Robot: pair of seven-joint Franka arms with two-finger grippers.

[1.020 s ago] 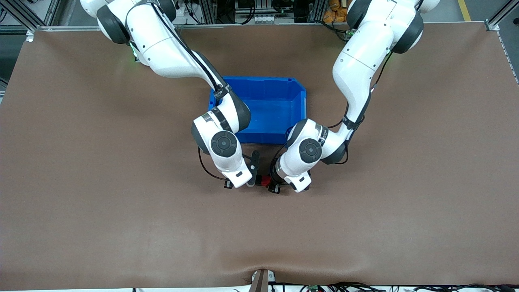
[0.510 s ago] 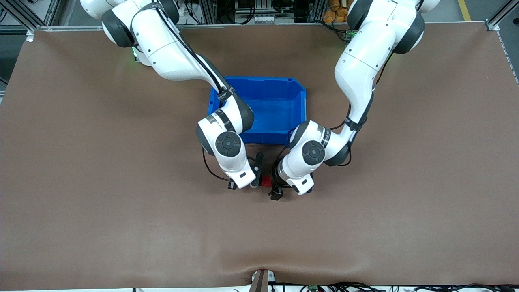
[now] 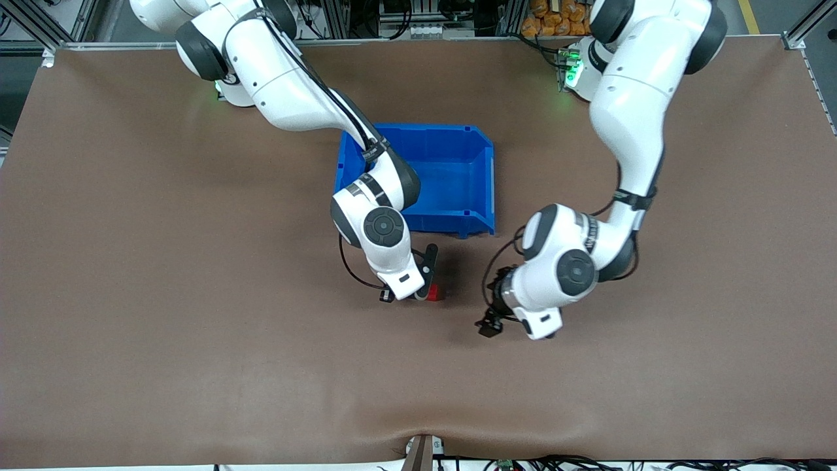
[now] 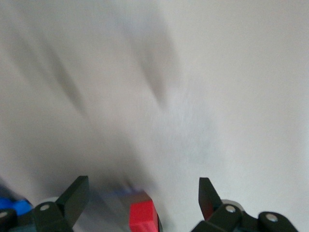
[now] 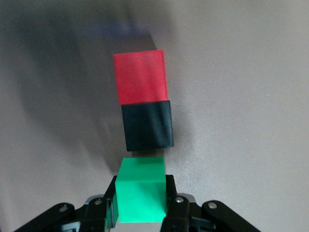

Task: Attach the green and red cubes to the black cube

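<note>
In the right wrist view my right gripper (image 5: pixel 141 205) is shut on the green cube (image 5: pixel 142 183). The black cube (image 5: pixel 147 125) lines up against the green cube's outer face, with only a thin dark seam between them. The red cube (image 5: pixel 140 77) is joined to the black cube's other end, so the three form one row. In the front view only the red cube (image 3: pixel 434 292) shows beside my right gripper (image 3: pixel 424 291), low over the table. My left gripper (image 3: pixel 489 325) hangs open and empty, apart from the row. In the left wrist view, my left gripper (image 4: pixel 142 191) faces the red cube (image 4: pixel 143 216).
A blue bin (image 3: pixel 482 171) stands on the brown table, farther from the front camera than both grippers. The right arm's wrist reaches over the bin's corner. A small fixture (image 3: pixel 422 453) sits at the table's front edge.
My left gripper has opened, let go of the red cube and drawn away toward the left arm's end. My right gripper has shifted slightly the same way, still holding the row.
</note>
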